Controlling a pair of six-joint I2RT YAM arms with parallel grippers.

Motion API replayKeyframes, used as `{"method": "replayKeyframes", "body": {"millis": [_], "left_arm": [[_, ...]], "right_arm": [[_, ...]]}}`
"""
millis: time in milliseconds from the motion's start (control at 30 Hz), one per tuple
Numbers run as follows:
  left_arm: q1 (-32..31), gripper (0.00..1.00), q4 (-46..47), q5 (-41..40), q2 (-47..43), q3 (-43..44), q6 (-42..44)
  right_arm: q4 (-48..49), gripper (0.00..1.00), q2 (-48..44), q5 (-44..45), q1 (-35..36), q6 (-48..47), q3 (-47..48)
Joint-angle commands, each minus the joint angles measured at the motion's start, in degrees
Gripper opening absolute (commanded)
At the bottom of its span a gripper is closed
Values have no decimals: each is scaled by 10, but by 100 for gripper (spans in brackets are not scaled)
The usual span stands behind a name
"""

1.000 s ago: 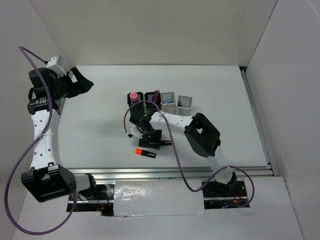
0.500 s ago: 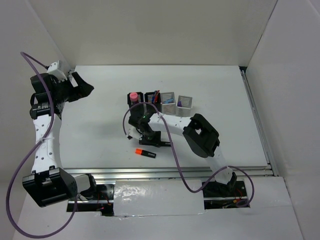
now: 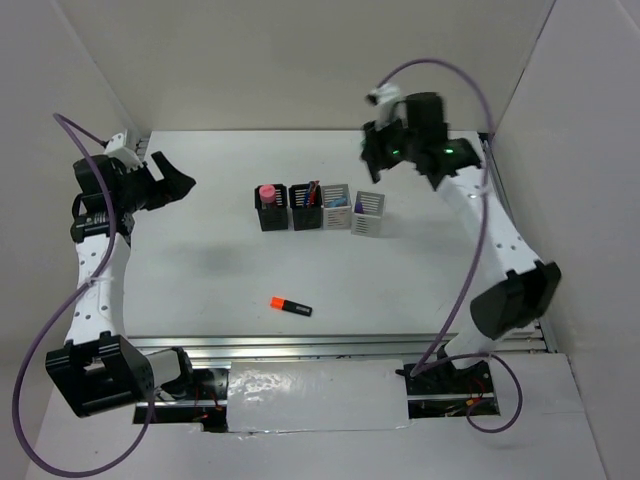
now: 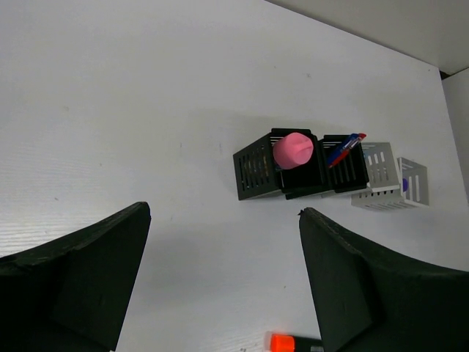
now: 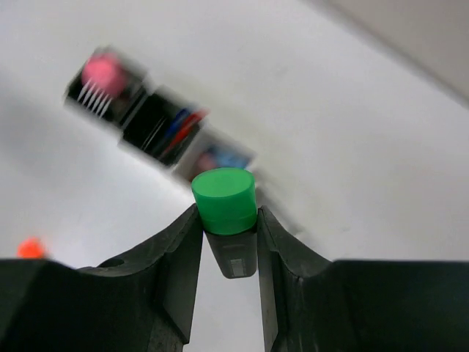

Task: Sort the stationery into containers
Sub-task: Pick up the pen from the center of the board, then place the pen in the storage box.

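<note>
The table (image 3: 200, 290) is a plain matte white sheet. White panels (image 3: 300, 70) box it in at the left, back and right, and a metal rail (image 3: 330, 345) runs along its near edge. Purple cables (image 3: 30, 350) loop from both arms.

Four slatted pen cups stand in a row mid-table. The first black cup (image 3: 267, 215) holds a pink-capped marker (image 3: 266, 191). The second black cup (image 3: 305, 216) holds red and blue pens (image 3: 313, 190). To the right come the first grey cup (image 3: 336, 214) and the second grey cup (image 3: 367, 220).

An orange highlighter (image 3: 291, 306) lies alone nearer the arms; any print on its black barrel is too small to read.

The left tool (image 4: 220, 286) is spread wide and empty, over the table's left side. The right tool (image 5: 229, 249), raised near the back right, is pinched on a green-capped marker (image 5: 223, 199).
</note>
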Motion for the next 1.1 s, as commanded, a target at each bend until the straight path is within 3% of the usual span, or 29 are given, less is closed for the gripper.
{"method": "replayKeyframes", "body": {"millis": [0, 167, 300, 533, 700, 800, 900, 1067], "left_arm": [[-15, 95, 48, -2, -7, 2, -25], [-31, 95, 55, -17, -5, -3, -25], [-37, 95, 50, -29, 7, 9, -22], [-36, 96, 49, -33, 17, 22, -21], [-38, 97, 49, -31, 20, 20, -22], [-38, 97, 49, -33, 19, 15, -20], [-39, 97, 51, -38, 18, 12, -19], [-37, 97, 51, -38, 20, 6, -22]], "right_arm": [[129, 0, -60, -56, -87, 108, -63], [210, 0, -50, -92, -160, 119, -114], [200, 0, -18, -142, -165, 99, -100], [270, 0, -17, -133, -159, 91, -179], [268, 0, 4, -142, -160, 77, -189], [265, 11, 17, -151, -160, 72, -189], [263, 15, 26, -159, -159, 72, -187], [252, 34, 44, -163, -155, 70, -180]]}}
